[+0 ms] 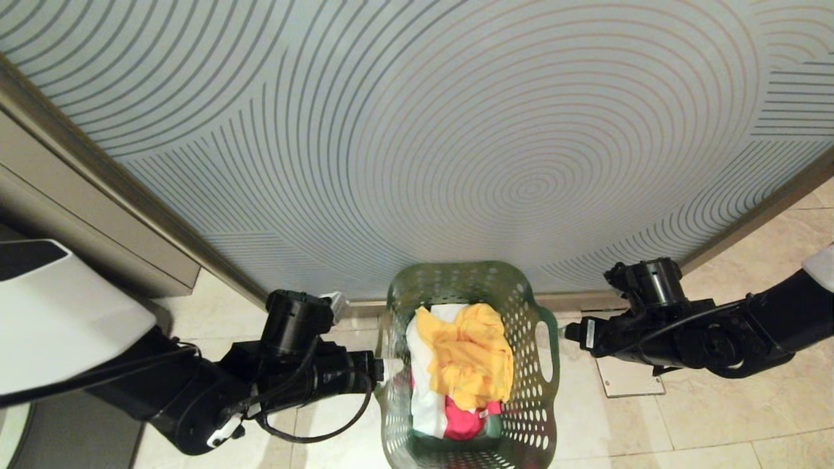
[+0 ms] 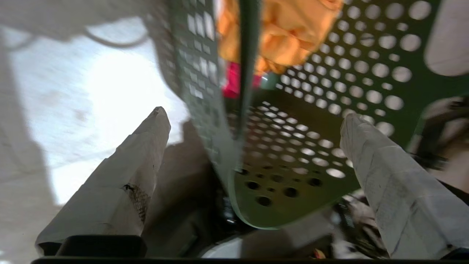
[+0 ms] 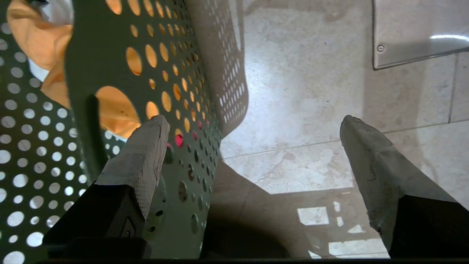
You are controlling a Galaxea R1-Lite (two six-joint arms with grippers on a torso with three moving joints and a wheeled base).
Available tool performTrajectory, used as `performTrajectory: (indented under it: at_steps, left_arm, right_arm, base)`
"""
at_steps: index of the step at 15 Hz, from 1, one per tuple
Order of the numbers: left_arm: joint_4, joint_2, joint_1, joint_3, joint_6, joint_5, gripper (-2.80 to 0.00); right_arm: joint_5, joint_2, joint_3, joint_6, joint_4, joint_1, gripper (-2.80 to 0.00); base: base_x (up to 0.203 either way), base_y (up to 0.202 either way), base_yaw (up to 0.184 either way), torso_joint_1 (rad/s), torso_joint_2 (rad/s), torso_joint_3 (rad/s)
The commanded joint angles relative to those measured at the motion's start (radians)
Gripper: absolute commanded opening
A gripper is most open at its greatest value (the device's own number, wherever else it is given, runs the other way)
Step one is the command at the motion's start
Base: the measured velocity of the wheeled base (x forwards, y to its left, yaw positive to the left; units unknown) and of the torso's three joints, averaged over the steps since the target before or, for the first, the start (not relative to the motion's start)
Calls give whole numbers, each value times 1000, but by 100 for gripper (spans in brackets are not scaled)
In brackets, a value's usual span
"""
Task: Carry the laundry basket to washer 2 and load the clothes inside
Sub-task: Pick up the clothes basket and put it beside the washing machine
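Reaching in from the left, the left gripper (image 1: 386, 369) sits at the left rim of the laundry basket (image 1: 528, 417), and its wrist view shows both pale fingers (image 2: 135, 172) spread wide with the basket's rim edge standing between them, not pinched. The dark green basket stands on the pale tiled floor (image 1: 717, 417), just in front of a frosted panel (image 1: 417, 130) patterned with concentric curved lines. Inside it lie the clothes (image 1: 466, 355): a mustard-yellow garment (image 1: 475, 358) bunched on top, a white one (image 1: 423, 397) down the left side beneath it, and a pink-red one (image 1: 464, 422) at the near end. To the right of the basket the right gripper (image 1: 570, 332) hangs just beside the oval handle cut-out (image 1: 543, 355), apart from the rim. Seen from its wrist, its jaws stand wide as well, one finger (image 3: 141, 161) close against the perforated outer wall and the other out over bare tile. A metal floor plate (image 1: 629, 381) lies under the right arm.
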Motion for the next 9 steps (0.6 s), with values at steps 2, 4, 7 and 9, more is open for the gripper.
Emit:
performTrajectory:
  at_steps: [2, 4, 7, 9]
  left_arm:
    - [-10, 33, -27, -1, -50, -14, 0]
    - [-15, 50, -53, 0, -66, -15, 0]
    - [-70, 74, -84, -8, -111, -14, 0]
    - [-139, 111, -103, -12, -112, -12, 0]
  right_arm:
    - [15, 16, -23, 2, -3, 8, 0]
    - [15, 17, -40, 2, -2, 16, 0]
    - [15, 16, -43, 2, -1, 26, 0]
    - [15, 15, -42, 2, -1, 39, 0]
  base:
    - [0, 0, 0, 0, 0, 0]
    - [0, 0, 0, 0, 0, 0]
    - [0, 0, 0, 0, 0, 0]
    - [0, 0, 0, 0, 0, 0]
